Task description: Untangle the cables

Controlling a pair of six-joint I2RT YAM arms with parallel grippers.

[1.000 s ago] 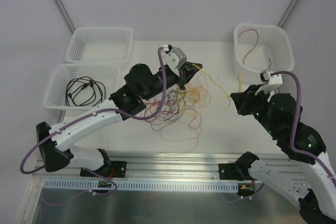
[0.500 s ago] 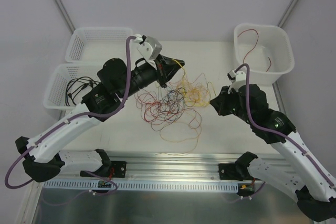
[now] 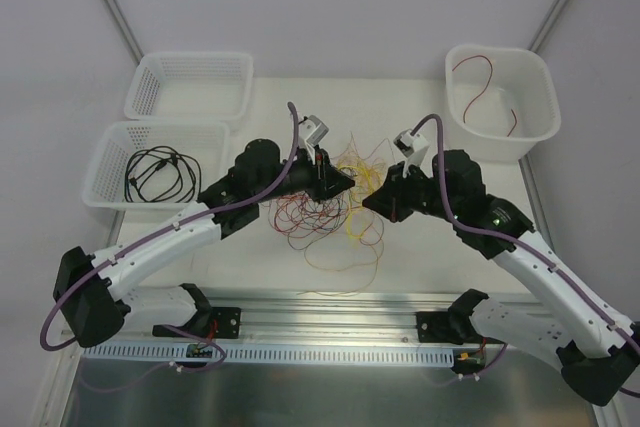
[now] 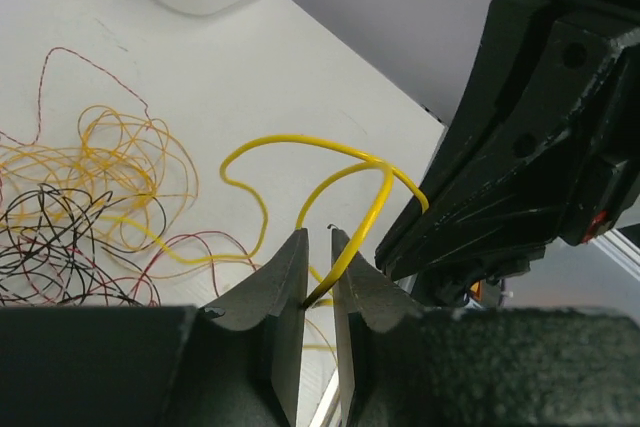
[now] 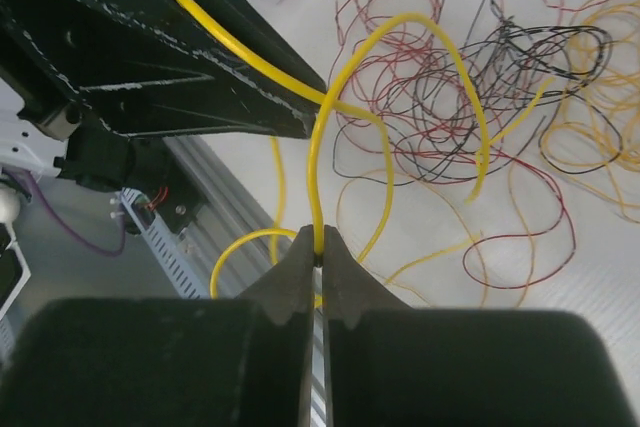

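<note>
The cables lie as a tangle of thin red, yellow-orange and black wires on the table's middle. Both grippers meet above its right edge, tip to tip. My left gripper has its jaws a little apart, and a thicker yellow cable runs loosely through the gap, leaning on the right finger. My right gripper is shut on the same yellow cable, which loops up from its tips. More of the tangle lies beyond it.
An empty white basket stands at the back left. The basket in front of it holds a coiled black cable. A white tub at the back right holds a red cable. A metal rail runs along the near edge.
Both arms came down and met over the tangle, the right one coming from the tub at the back right. The left jaws have parted slightly around the yellow cable.
</note>
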